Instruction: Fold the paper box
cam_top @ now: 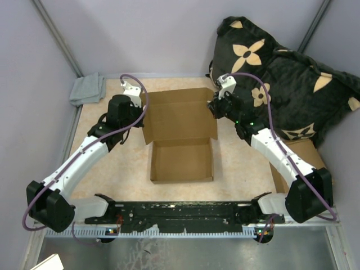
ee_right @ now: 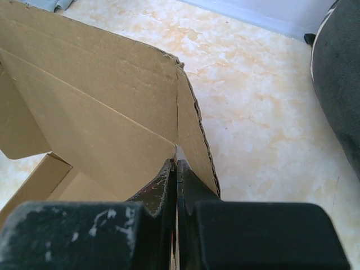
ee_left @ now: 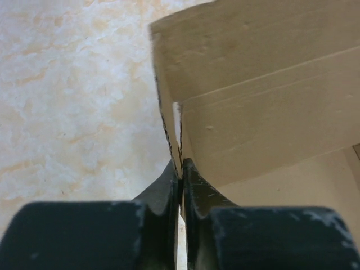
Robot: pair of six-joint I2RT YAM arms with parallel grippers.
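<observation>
**Grip on both side flaps of the paper box (cam_top: 181, 163)**

Seen from above, the box lies open on the table (cam_top: 112, 169). Its long axis runs from the arm bases toward the far wall. The shallow tray sits at the near end, open face up, on the base side of both sets of jaws. The lid panel rises from the tray's far edge and spans the whole gap between the two grippers, its long edge crosswise to the box's axis.

The left gripper (cam_top: 140, 115) is closed on the lid's left side flap. In its wrist view the two dark fingers (ee_left: 163, 191) press together with the thin cardboard edge sandwiched between them, and the lid stretches away to the right of the jaws.

The right gripper (cam_top: 214, 109) is likewise clamped on the right side flap. Its wrist view shows the cardboard pinched at the fingertips, with the lid spreading to the left of the jaws and the tray below.

A black flowered cushion (cam_top: 281, 84) lies outside the right jaws, and a gray cloth (cam_top: 88, 89) lies beyond the left ones.
</observation>
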